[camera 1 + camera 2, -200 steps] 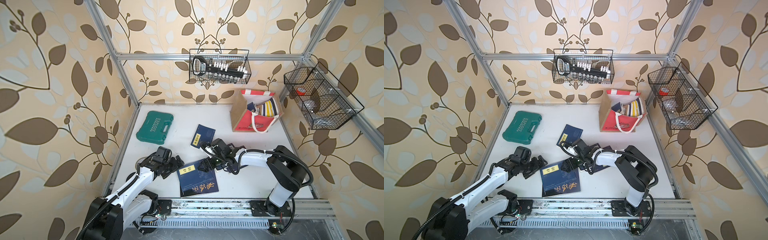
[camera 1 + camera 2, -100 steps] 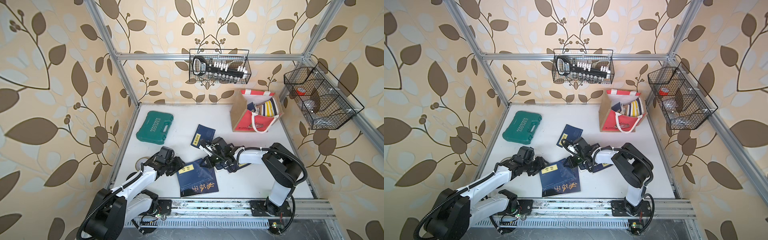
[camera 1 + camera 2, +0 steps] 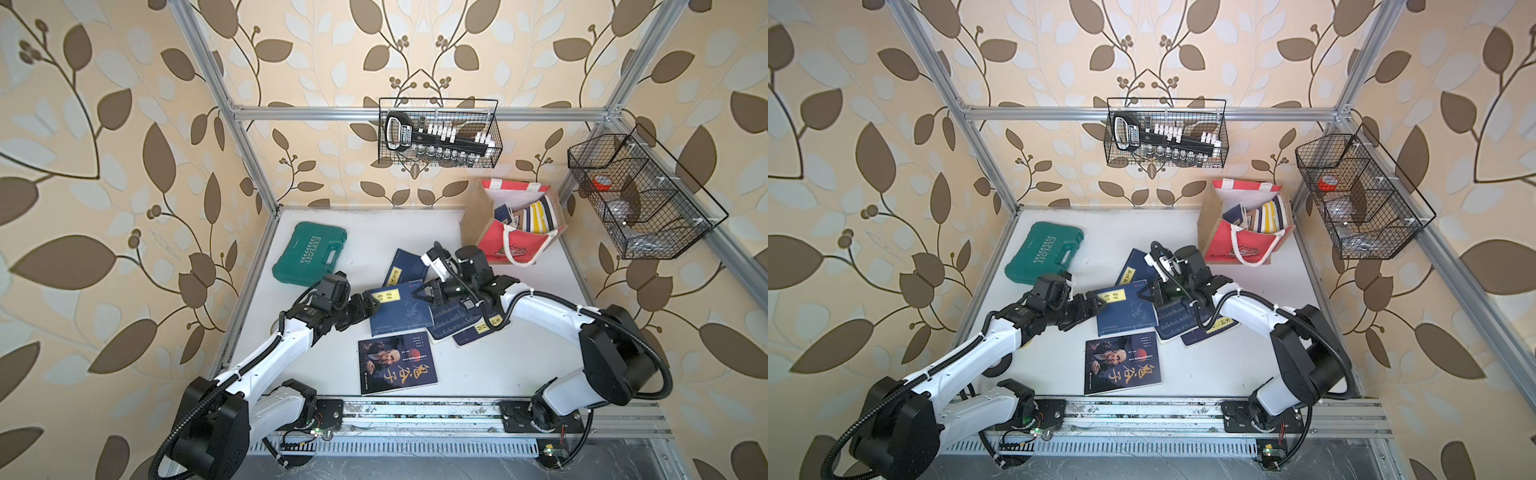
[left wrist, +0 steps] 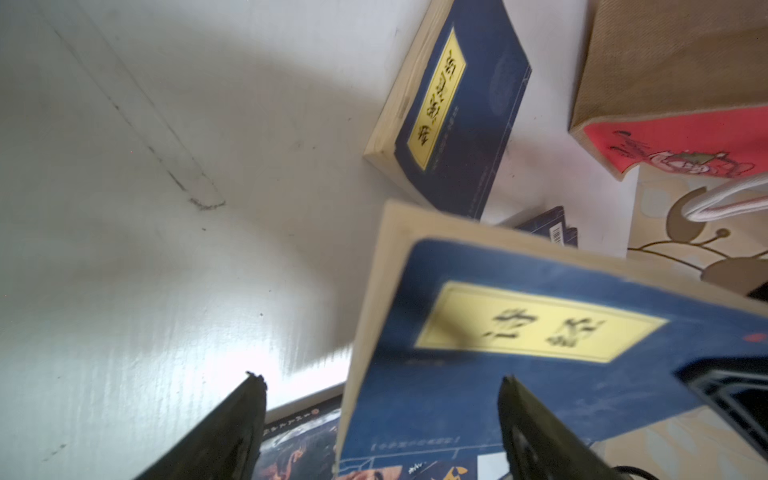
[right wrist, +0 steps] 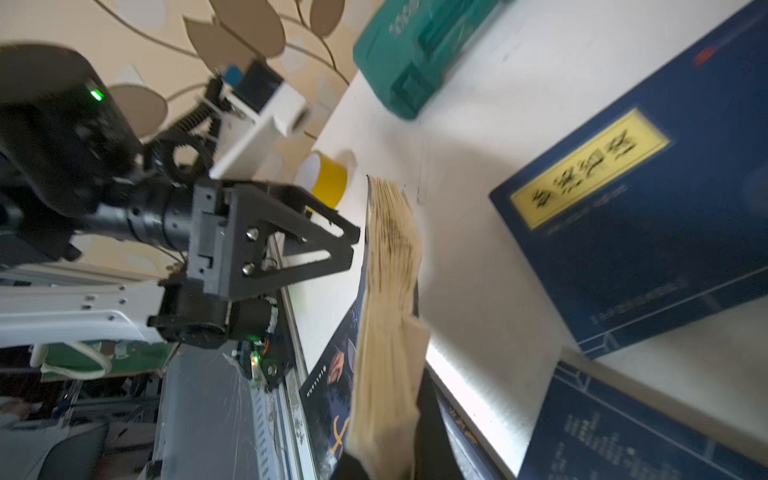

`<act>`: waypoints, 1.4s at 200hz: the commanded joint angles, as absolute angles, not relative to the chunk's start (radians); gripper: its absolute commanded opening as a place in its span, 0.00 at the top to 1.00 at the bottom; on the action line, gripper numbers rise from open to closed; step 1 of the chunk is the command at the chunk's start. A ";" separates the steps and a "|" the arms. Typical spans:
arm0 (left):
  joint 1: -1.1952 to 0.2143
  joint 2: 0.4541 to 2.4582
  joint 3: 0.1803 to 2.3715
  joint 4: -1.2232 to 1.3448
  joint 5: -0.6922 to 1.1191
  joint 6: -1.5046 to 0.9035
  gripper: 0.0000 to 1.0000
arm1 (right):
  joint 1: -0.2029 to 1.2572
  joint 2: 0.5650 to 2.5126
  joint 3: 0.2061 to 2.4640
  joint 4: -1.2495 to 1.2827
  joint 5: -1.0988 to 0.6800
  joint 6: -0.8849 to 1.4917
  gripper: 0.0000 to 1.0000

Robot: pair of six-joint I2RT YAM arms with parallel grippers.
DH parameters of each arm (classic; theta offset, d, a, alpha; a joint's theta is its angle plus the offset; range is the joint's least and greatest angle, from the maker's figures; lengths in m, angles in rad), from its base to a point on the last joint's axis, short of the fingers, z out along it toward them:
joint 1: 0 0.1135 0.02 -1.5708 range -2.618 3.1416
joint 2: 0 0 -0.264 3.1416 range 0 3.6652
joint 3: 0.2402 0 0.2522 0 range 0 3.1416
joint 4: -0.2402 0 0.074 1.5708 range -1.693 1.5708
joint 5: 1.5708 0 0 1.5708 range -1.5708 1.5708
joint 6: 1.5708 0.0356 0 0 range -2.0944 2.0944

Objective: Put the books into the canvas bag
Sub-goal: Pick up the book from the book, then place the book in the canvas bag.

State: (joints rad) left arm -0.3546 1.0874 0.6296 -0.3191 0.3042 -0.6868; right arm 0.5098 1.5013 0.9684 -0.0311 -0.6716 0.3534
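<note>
Book [image 3: 401, 309]: mid-table, held clear of the table. Right gripper [image 3: 417, 292] clamped on one edge; left gripper [image 3: 371, 304] agape at the opposite corner (gripping nothing). Best carried slowly, pages sagging, toward bag [image 3: 509, 249], far right.

robot lab cell: aluminium frame [image 3: 415, 113], wallpapered walls [image 3: 104, 166].

Green tool case [image 3: 309, 259] closed, flat on white table [image 3: 498, 365].
</note>
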 commanded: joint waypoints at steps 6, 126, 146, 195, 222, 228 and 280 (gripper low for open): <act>-0.362 1.096 0.733 -0.421 0.281 -0.605 0.09 | 0.420 1.399 1.095 -0.136 -0.656 0.313 1.00; -0.362 1.057 1.023 -0.758 0.447 -0.298 0.05 | -0.006 1.309 1.553 -0.413 -0.221 0.220 1.00; -0.362 1.035 1.022 -0.783 0.467 -0.237 0.04 | -0.071 1.348 1.645 -0.449 -0.209 0.209 1.00; -0.354 0.993 0.997 -0.760 0.450 -0.225 0.03 | -0.131 1.550 1.923 -0.650 -0.151 0.123 1.00; -0.353 0.984 0.997 -0.760 0.440 -0.222 0.02 | -0.129 1.658 2.092 -0.774 -0.114 0.070 1.00; -0.352 0.985 0.998 -0.759 0.440 -0.222 0.02 | -0.130 1.681 2.126 -0.799 -0.101 0.060 1.00; -0.344 0.984 0.997 -0.757 0.416 -0.225 0.02 | -0.107 1.764 2.174 -0.909 -0.088 -0.027 1.00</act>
State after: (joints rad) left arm -0.3519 1.0031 0.9840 -0.7521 0.4324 -0.2523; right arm -0.1284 1.7576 2.1628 -0.8410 -0.1047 0.0433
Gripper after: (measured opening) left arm 0.979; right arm 0.067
